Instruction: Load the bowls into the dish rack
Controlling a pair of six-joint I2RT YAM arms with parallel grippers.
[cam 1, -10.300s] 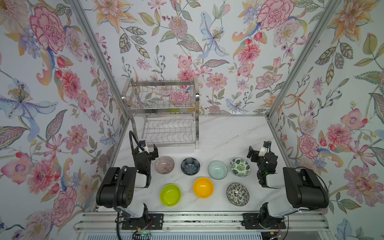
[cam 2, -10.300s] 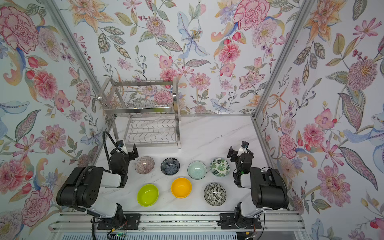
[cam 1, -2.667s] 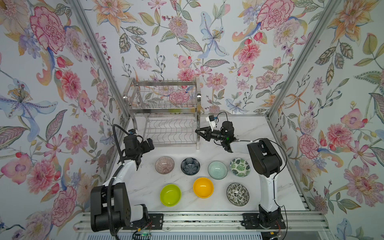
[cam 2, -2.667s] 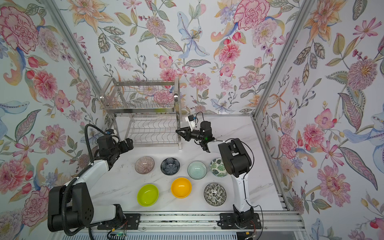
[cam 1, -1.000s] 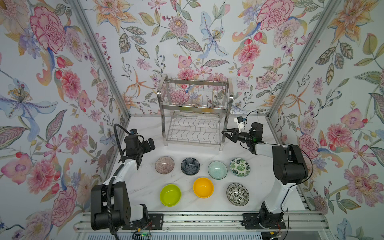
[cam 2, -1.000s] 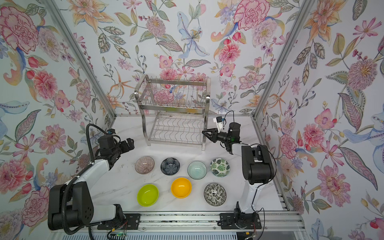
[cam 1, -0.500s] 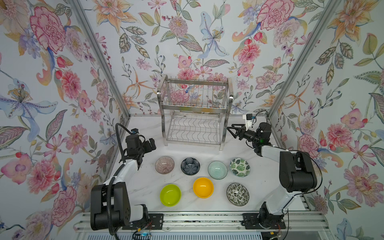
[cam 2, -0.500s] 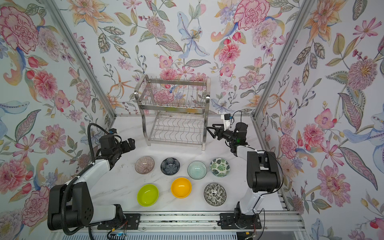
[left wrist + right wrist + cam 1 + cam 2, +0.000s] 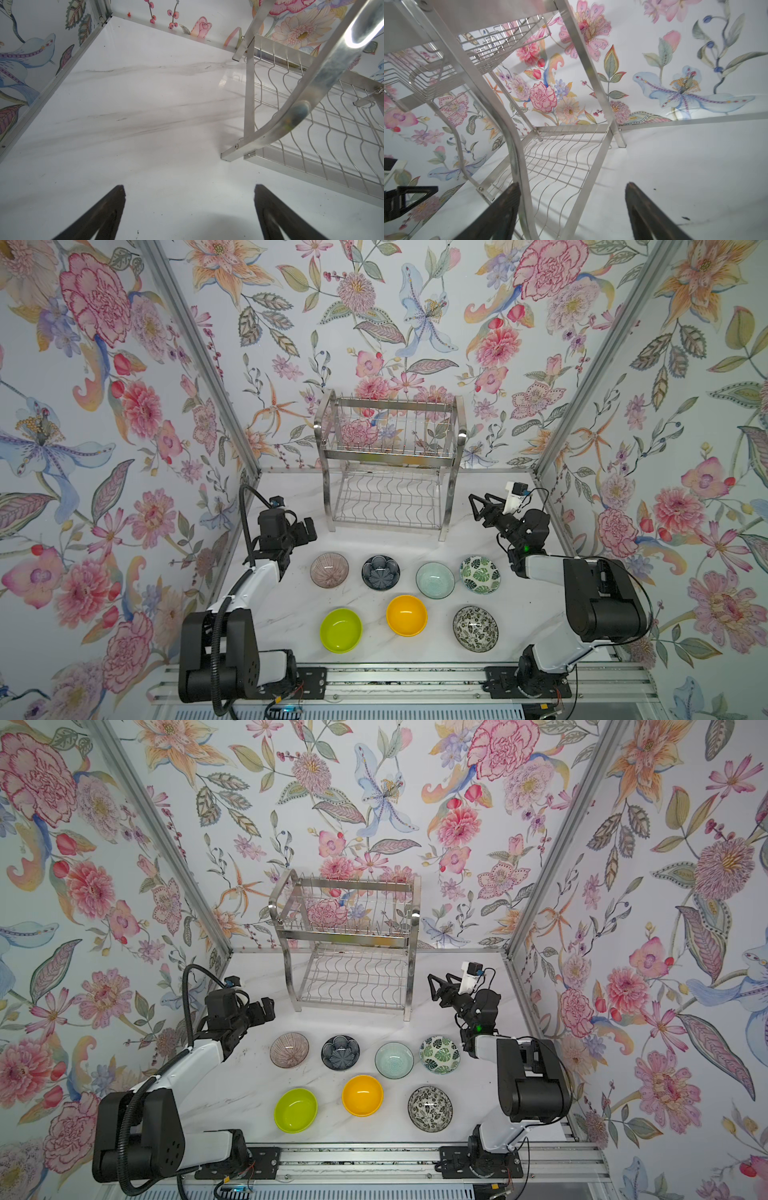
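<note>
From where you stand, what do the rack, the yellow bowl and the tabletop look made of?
Rack: shiny steel-like metal, with mirror glints on its posts.
Yellow bowl: smooth and glossy, plastic or glazed ceramic; can't tell which.
Tabletop: glossy white marble look with grey veins; maybe laminate.

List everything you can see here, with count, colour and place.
Two-tier stainless-steel wire dish rack: one, shiny silver, back centre of table.
Pinkish-brown ribbed round bowl: one, back row, far left.
Dark navy flower round bowl: one, back row, second from left.
Pale mint round bowl: one, back row, third from left.
Green-leaf print round bowl: one, back row, far right.
Lime green round bowl: one, front row, left.
Orange-yellow round bowl: one, front row, middle.
Black-and-white floral round bowl: one, front row, right.
White marble tabletop: one, grey-veined, under everything.
Floral wallpaper walls: three, pale with pink flowers, around the table.
Left hand: one, black, open, left of rack.
Right hand: one, black, open, right of rack.
</note>
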